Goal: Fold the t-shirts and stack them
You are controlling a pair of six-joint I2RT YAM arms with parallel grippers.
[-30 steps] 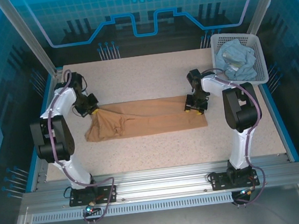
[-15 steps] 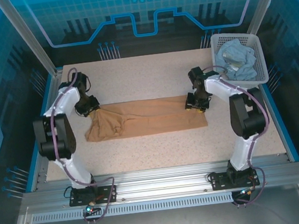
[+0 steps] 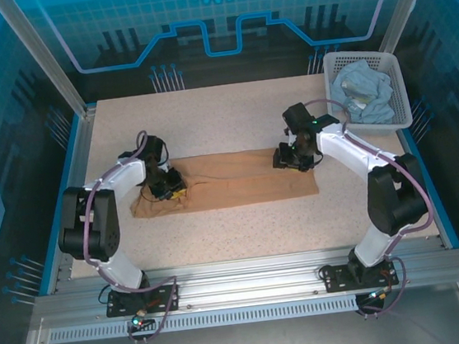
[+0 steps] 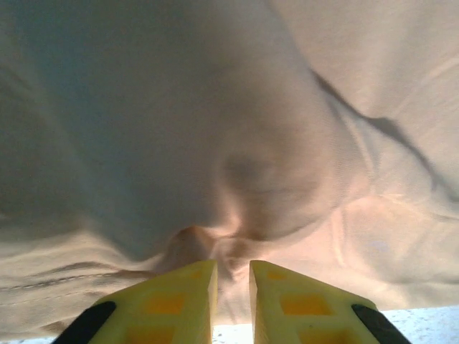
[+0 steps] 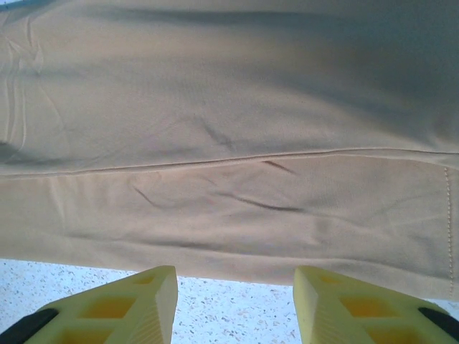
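Quick count for you: two t-shirts, one basket, two hands.

The tan t-shirt (image 3: 231, 184) lies as a long flat band across the middle of the tabletop (image 3: 231, 114), running left to right. In the right wrist view you can see a seam line along it and a few shallow creases. The pale blue t-shirt (image 3: 363, 90) is bunched up inside the white basket (image 3: 403, 90), which sits at the far right corner, well apart from the tan one.

Your left hand (image 3: 169, 183) is down on the left part of the tan shirt. In its wrist view the yellow fingers (image 4: 179, 287) are nearly together with just a slim gap, and the cloth puckers into a little ridge right at the tips. I honestly can't tell whether it's pinching that fold or only pressing against it.

Your right hand (image 3: 290, 157) is above the tan shirt, toward its right end. Its fingers (image 5: 143, 294) stand wide apart, with nothing between them. Bare speckled tabletop shows in the gap and the shirt's edge runs just ahead of the tips.
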